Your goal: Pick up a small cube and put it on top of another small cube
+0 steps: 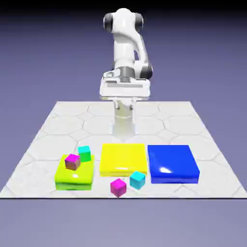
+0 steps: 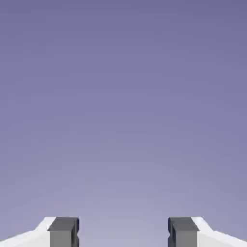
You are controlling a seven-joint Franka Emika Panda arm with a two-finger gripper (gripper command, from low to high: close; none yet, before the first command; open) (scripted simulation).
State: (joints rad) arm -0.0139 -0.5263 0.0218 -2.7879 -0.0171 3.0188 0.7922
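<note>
Cubes, magenta (image 1: 118, 187) and cyan (image 1: 137, 180) among them, sit unstacked; the end effector (image 2: 123, 232) is spread wide and empty, so picking and placing both seem left.

Two Views, One Arm

From across the table and above, my exterior view is facing the arm (image 1: 124, 53) and whole tabletop (image 1: 43, 140); my hand view is looking along the fingers (image 2: 64, 231), close up, sharing only the backdrop (image 2: 123, 106).

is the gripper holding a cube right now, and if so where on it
Nothing is held: in the hand view the gripper stands open with only backdrop showing between its finger tips.
</note>
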